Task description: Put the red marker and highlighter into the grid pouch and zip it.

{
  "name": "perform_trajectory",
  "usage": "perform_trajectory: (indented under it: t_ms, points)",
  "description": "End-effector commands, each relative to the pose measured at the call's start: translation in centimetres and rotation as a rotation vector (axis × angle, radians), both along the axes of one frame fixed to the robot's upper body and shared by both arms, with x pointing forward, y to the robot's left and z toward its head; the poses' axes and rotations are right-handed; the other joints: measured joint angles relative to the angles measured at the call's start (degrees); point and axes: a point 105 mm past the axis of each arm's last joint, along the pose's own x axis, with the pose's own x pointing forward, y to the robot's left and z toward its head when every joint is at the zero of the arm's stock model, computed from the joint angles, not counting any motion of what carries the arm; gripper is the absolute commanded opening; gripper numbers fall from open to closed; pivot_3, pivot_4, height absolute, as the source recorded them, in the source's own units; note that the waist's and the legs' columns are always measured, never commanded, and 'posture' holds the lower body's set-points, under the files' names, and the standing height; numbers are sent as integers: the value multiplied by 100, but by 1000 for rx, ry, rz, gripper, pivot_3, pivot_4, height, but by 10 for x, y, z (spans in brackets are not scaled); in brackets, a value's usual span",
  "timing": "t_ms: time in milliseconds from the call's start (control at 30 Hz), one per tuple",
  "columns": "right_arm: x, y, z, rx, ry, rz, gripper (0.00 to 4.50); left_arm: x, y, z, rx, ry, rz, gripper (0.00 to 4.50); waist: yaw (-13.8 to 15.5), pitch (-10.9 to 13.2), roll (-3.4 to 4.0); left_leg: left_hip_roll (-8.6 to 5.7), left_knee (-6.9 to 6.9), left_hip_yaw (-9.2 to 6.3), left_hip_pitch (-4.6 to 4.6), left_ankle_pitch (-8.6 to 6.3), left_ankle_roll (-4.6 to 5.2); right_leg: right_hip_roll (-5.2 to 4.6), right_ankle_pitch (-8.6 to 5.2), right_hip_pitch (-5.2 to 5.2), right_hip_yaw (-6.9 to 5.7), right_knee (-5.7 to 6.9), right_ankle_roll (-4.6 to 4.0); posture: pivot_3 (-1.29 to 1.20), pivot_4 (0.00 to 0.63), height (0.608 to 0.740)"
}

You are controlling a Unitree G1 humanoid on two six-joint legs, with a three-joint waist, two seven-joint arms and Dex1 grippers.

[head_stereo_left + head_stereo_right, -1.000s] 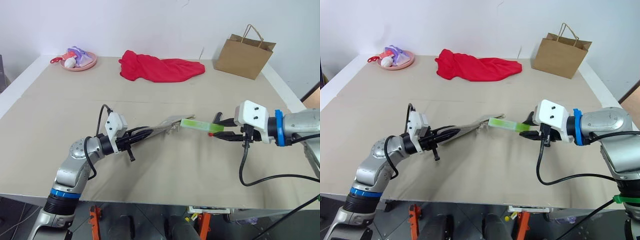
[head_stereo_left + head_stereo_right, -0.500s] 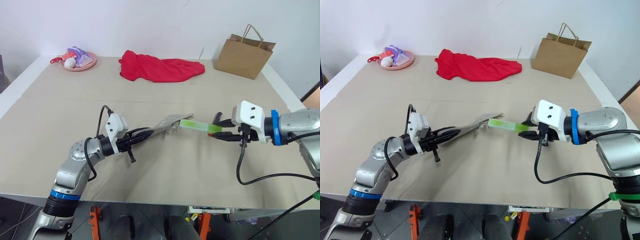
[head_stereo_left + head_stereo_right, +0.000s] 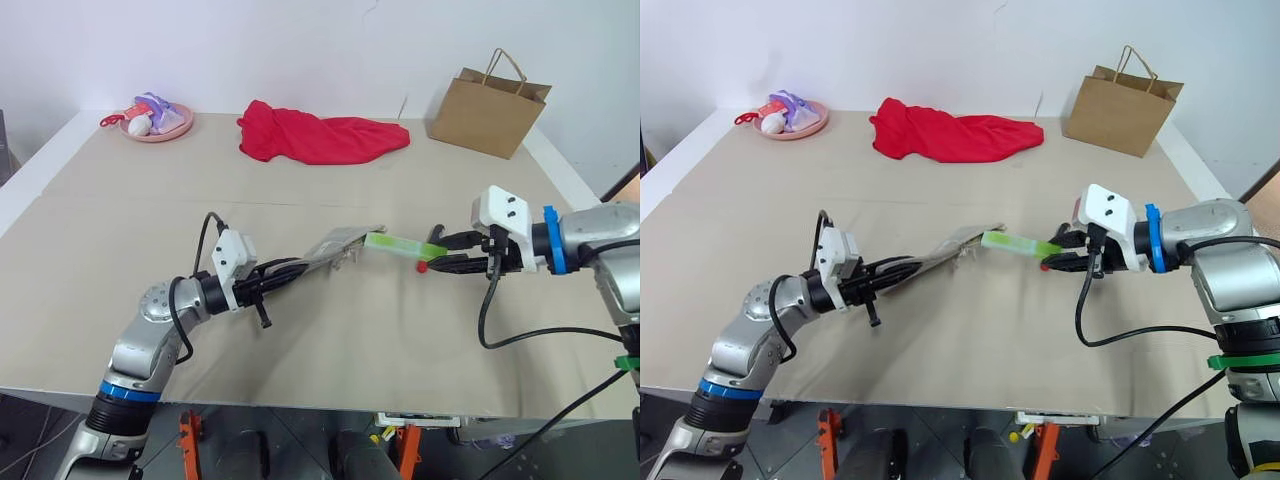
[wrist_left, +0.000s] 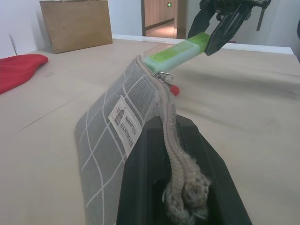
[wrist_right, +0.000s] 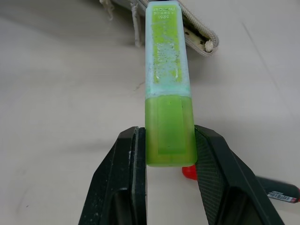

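Note:
My right gripper is shut on the lime-green highlighter, gripping its green cap. The paler body end points at the grid pouch. My left gripper is shut on the near end of the pouch and holds it slanted above the table. The highlighter's body end meets the pouch's raised end by the zipper pull; I cannot tell if it is inside. The red marker lies on the table right under my right gripper, with its red cap showing.
A red cloth lies at the back middle, a brown paper bag stands at the back right, and a pink plate with small items sits at the back left. Bare tabletop stretches in front of both arms.
My right wrist has rolled and its arm has swung slightly toward the back, while the highlighter stays aimed at the pouch's end. The left arm and the pouch have not moved.

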Motion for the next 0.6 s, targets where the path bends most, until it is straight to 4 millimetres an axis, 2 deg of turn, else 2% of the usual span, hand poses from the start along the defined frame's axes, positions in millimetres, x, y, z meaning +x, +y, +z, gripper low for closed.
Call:
perform_trajectory:
  t_ms: [33,600]
  points:
    - [2,2,4,-16,-19,14,1065,-6,-2,9,5,-50,-20,0,-1,0,0,0,0,0,0,0,0,0,0,0,0,0,0,0,150,740]
    - [12,18,-5,-13,18,11,1065,-6,-5,6,10,-41,-47,0,1,0,0,1,2,0,0,0,0,1,3,0,0,1,-3,0,150,740]
